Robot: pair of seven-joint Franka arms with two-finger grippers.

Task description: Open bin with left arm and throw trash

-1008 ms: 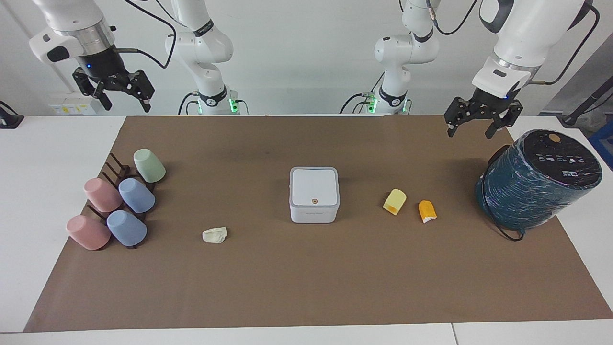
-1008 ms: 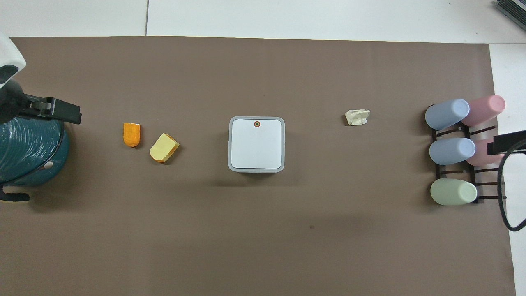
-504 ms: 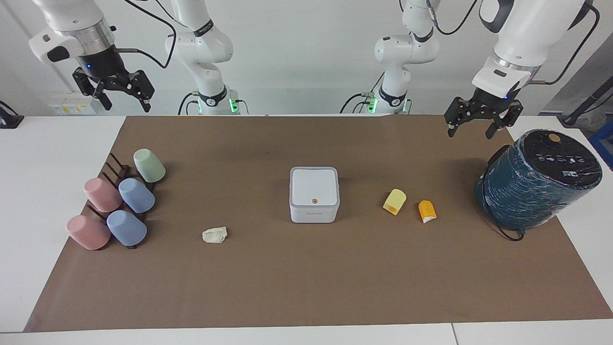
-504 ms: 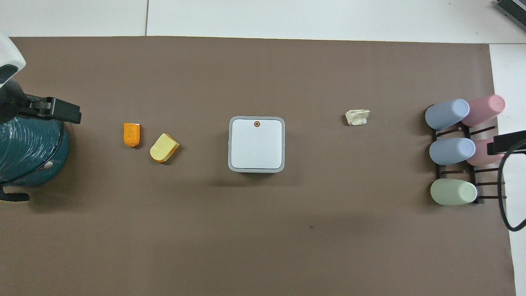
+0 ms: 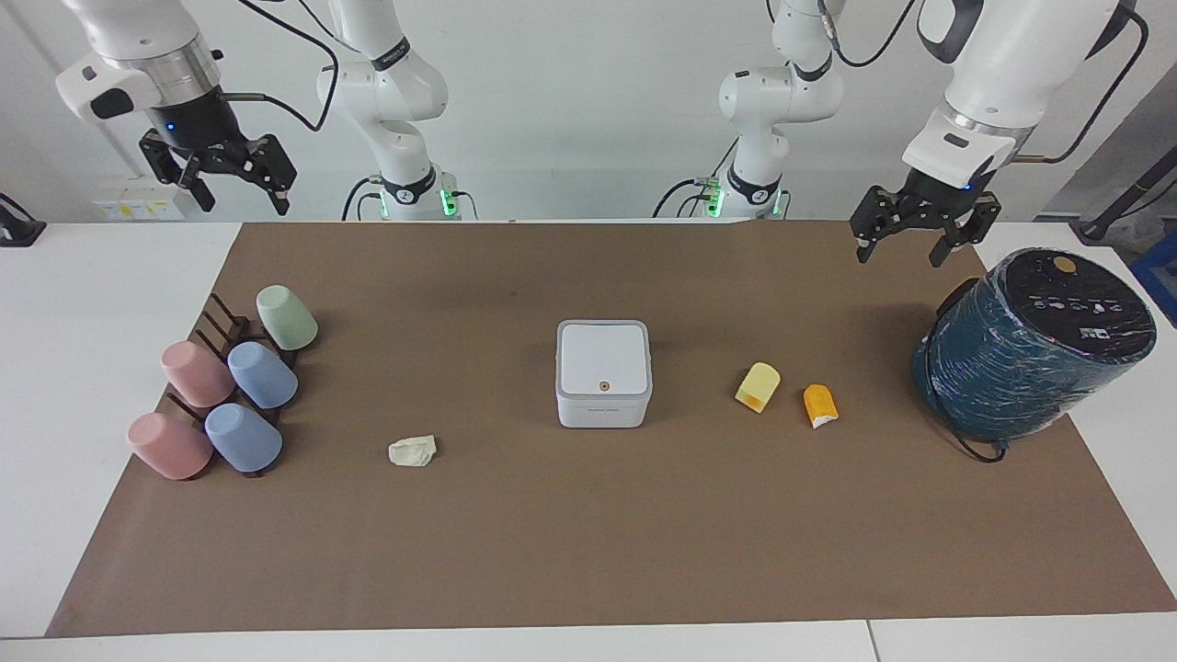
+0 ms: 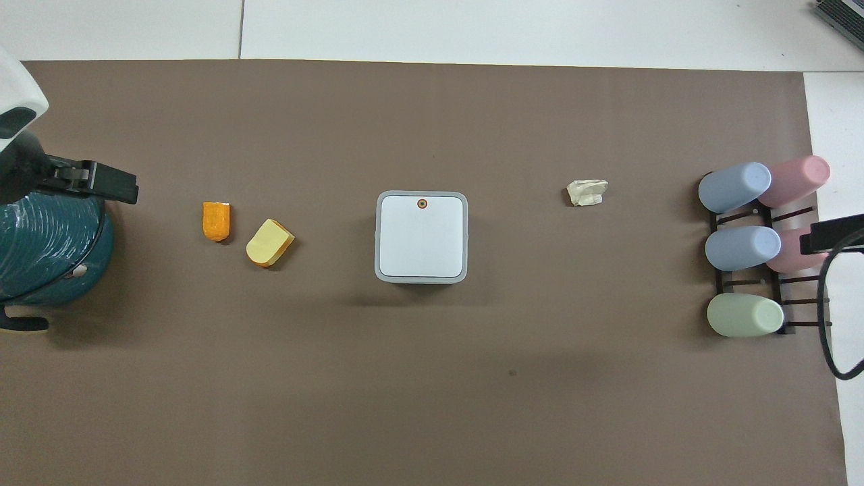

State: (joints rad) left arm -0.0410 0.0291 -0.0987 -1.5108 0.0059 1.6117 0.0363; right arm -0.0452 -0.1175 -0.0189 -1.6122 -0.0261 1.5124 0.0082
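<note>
A brown mat covers the white tabletop (image 5: 55,303). At its centre sits the bin (image 5: 603,372), lid closed, contents hidden. The paper wad (image 5: 413,450), yellow piece (image 5: 758,386) and orange piece (image 5: 819,405) lie outside it on the mat. The left pincer (image 5: 910,241) and right pincer (image 5: 230,184) both hang raised, fingers apart, holding nothing.

No text can be read; the teal cylinder's (image 5: 1034,345) top markings are illegible.
</note>
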